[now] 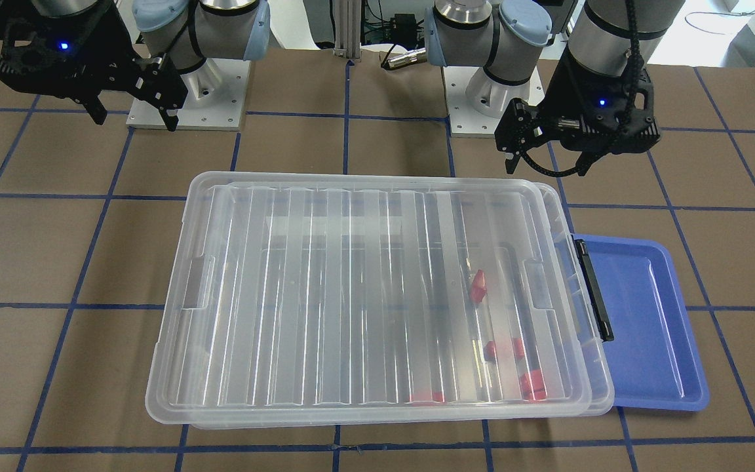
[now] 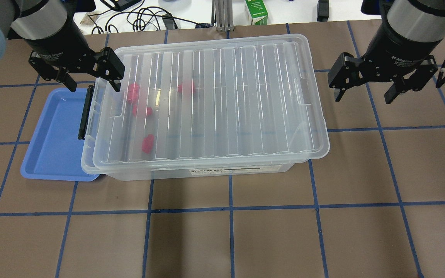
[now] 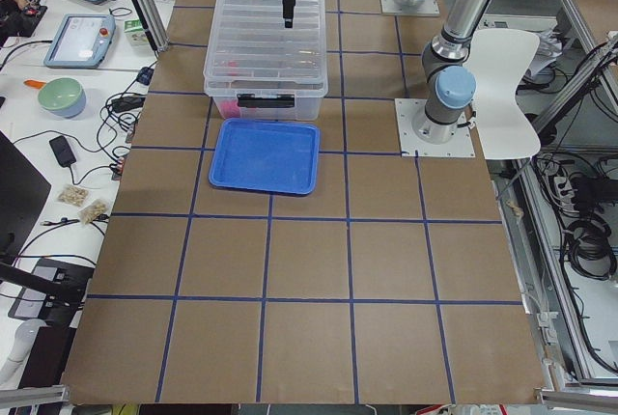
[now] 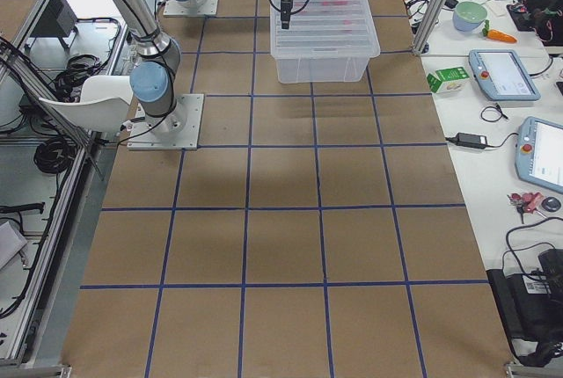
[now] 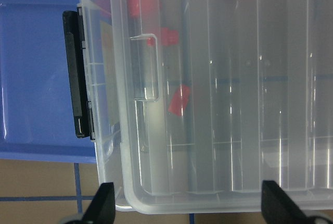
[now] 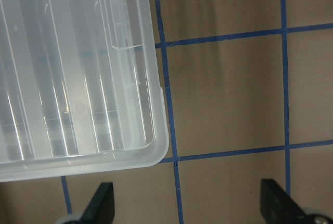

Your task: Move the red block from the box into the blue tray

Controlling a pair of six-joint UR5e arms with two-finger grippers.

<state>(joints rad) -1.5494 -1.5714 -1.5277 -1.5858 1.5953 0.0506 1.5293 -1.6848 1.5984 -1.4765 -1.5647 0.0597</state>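
Observation:
The box (image 2: 214, 100) is a clear bin with its ribbed lid lying on it, slightly askew; its black latch (image 2: 85, 112) faces the blue tray (image 2: 52, 135), which lies partly under that end. Several red blocks (image 2: 142, 112) show through the lid near the latch end, also in the left wrist view (image 5: 179, 100) and the front view (image 1: 479, 286). My left gripper (image 2: 94, 88) is open and empty, hovering above the latch end (image 1: 548, 169). My right gripper (image 2: 362, 99) is open and empty above the table beside the box's other end (image 1: 136, 123).
The two arm base plates (image 1: 187, 98) (image 1: 489, 111) stand behind the box. A green carton (image 2: 256, 11) and cables lie past the table's far edge. Brown table with blue tape grid (image 2: 230, 208) extends in front of the box.

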